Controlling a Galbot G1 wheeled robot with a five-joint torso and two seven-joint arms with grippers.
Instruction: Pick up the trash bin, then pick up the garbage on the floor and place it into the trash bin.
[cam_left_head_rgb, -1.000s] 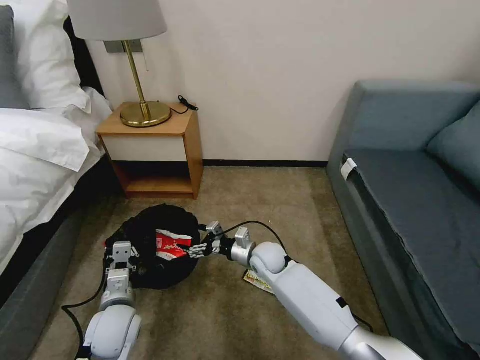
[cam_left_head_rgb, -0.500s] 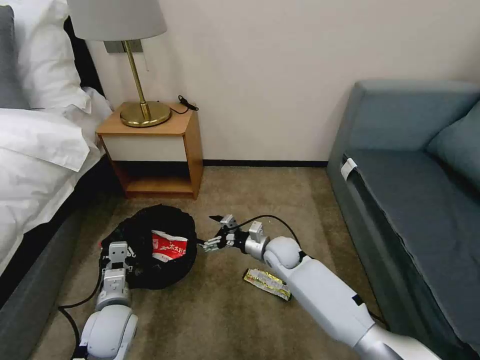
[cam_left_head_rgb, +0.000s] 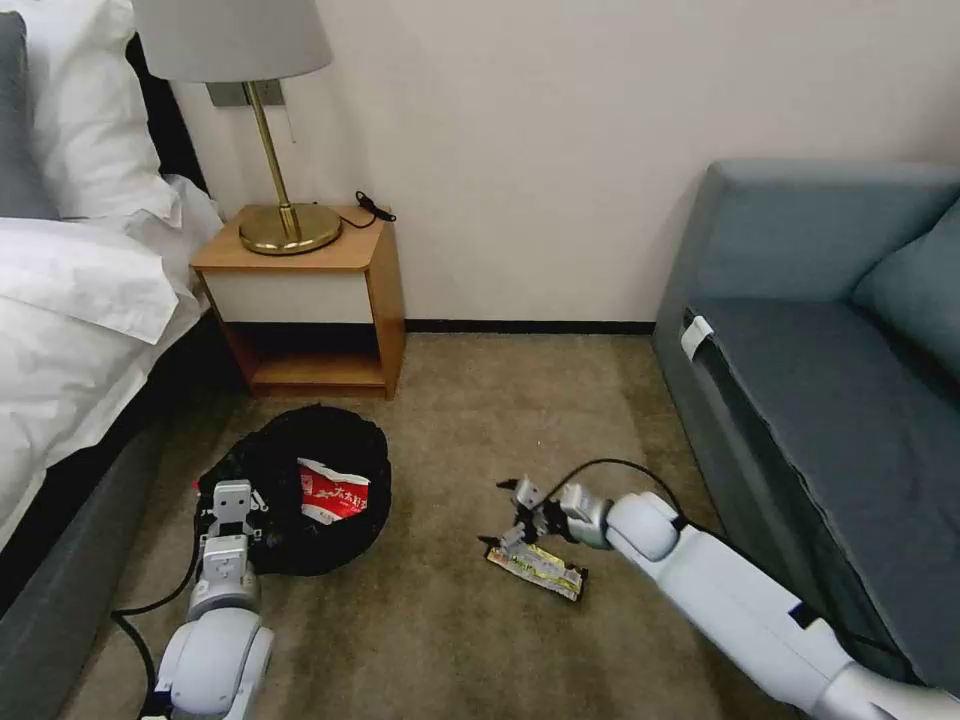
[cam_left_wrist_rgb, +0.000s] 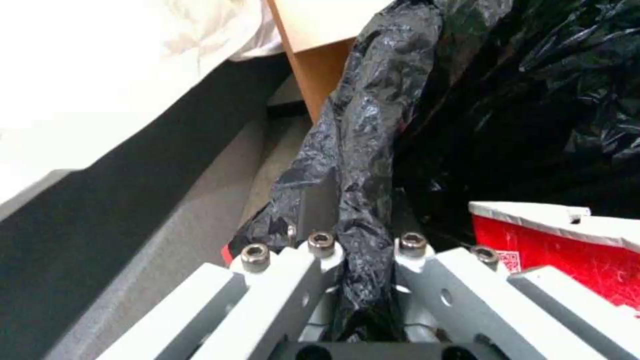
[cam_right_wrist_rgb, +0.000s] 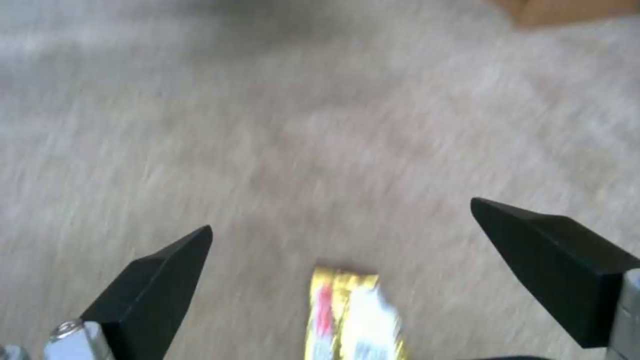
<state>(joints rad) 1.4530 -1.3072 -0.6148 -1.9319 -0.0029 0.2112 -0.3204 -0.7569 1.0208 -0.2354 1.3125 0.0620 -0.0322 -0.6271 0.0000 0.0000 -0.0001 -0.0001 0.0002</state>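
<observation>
Trash bin (cam_left_head_rgb: 300, 490), round and lined with a crinkly black bag, is seen on the carpet (cam_left_head_rgb: 440, 640) near the bedside table (cam_left_head_rgb: 310, 300), and its rim is pinched tight by the left gripper (cam_left_head_rgb: 232, 505); in the left wrist view the black plastic is squeezed between the closed fingers (cam_left_wrist_rgb: 320, 250). A crushed red-and-white paper cup (cam_left_head_rgb: 335, 492) is now lying inside the bin, where a second ago it was being held over the bin by the right gripper (cam_left_head_rgb: 518, 520). That gripper has since been moved away from the bin and brought down over the shiny yellow snack wrapper (cam_left_head_rgb: 535, 568), which lies flat on the carpet between the bin and the blue sofa (cam_left_head_rgb: 830, 330). Its black fingertips (cam_right_wrist_rgb: 167, 270) are spread wide apart with the wrapper (cam_right_wrist_rgb: 353, 315) between them, and nothing is held yet. So the cup seems to be done, and the wrapper looks like the next piece to be picked up.
</observation>
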